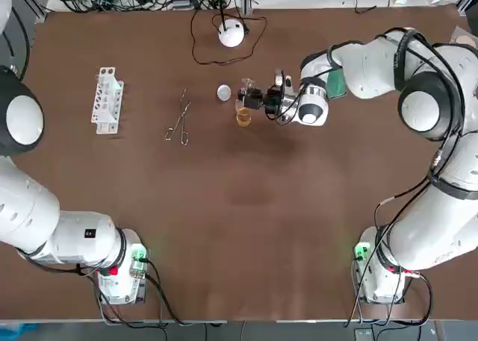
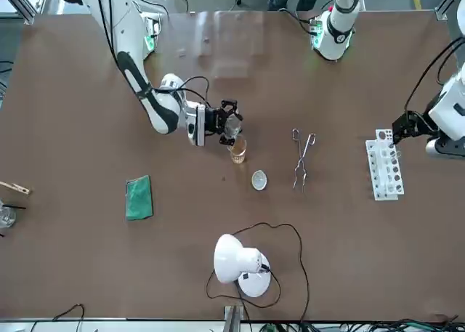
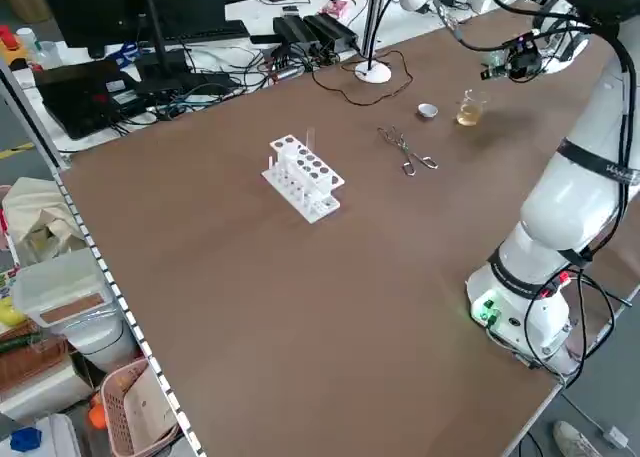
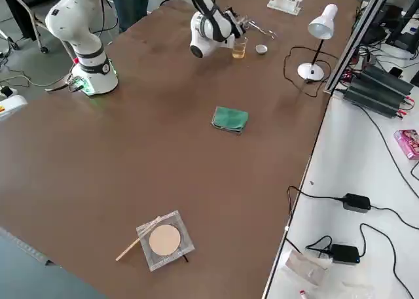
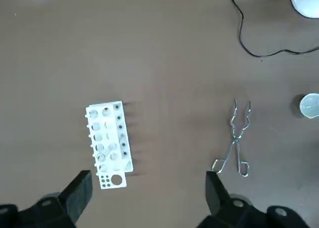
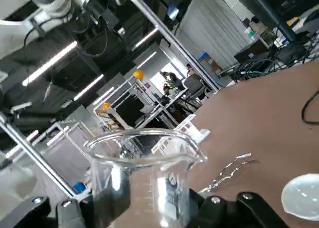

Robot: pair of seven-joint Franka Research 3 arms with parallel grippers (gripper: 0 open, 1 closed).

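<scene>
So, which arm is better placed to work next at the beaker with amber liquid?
Right, probably: the right gripper, shut on a glass beaker, is beside the amber beaker; the left gripper hangs open above the test tube rack, farther off.

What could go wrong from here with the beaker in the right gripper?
The right gripper holds the clear beaker close to the cup of amber liquid; a careless move could tip that cup and spill it. It grips smooth glass, so the beaker might slip. The left gripper hangs open over the white rack, out of the way.
</scene>
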